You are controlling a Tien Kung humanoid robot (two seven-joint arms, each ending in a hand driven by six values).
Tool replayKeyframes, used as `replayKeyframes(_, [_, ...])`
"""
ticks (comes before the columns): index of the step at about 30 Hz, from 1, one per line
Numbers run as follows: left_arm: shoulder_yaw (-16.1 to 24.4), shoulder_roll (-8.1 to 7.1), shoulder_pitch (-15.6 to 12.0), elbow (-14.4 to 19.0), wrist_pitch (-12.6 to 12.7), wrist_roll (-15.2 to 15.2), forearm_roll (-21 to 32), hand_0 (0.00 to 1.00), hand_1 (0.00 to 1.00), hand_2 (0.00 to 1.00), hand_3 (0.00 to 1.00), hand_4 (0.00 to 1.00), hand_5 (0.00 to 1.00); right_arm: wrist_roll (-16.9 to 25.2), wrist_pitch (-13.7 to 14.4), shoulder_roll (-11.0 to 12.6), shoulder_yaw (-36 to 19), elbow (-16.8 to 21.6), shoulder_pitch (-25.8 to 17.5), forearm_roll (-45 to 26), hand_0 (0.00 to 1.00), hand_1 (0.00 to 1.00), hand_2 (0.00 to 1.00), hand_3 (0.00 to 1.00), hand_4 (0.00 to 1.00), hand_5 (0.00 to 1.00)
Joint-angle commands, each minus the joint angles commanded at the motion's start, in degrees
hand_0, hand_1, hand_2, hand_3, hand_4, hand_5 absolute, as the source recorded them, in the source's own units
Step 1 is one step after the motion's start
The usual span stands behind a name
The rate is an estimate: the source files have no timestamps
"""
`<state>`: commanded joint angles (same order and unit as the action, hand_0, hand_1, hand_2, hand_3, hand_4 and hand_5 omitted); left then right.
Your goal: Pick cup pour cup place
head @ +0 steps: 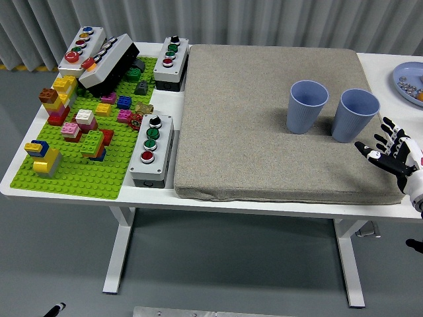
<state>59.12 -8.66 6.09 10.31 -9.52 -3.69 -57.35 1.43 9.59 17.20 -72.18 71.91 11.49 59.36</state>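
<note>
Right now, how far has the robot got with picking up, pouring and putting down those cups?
Both light blue paper cups, the left and the right, stand upright on the grey fabric mat. The right robot hand holds nothing, fingers spread, just right of the right cup, apart from it. Whether a pour has already happened cannot be told.
</note>
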Motion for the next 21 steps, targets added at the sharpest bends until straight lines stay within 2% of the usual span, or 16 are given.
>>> replayKeyframes(15, [0.5,0.06,0.5,0.0,0.1,0.1,-0.5,0.854,0.832,0.857,0.773,0.637,0.981,-0.4,0.3,-0.2,-3.2,0.4,1.7,0.9,0.964,0.92,0.992,0.977,0.873,0.374])
replayKeyframes(17, [0.6,-0.05,0.5,0.0,0.1,0.1,-0.6,0.854,0.832,0.857,0.773,0.637,0.981,-0.9,0.4,0.2,-3.7,1.1,2.5,1.2,0.964,0.92,0.992,0.977,0.873,0.374])
replayKeyframes(21, [1.3,-0.84,0.8,0.0,0.1,0.1,-0.9,0.853,0.833,0.857,0.773,0.637,0.981,-2.1,0.7,2.8,-3.9,3.6,5.2,1.4,0.964,0.92,0.99,0.975,0.869,0.378])
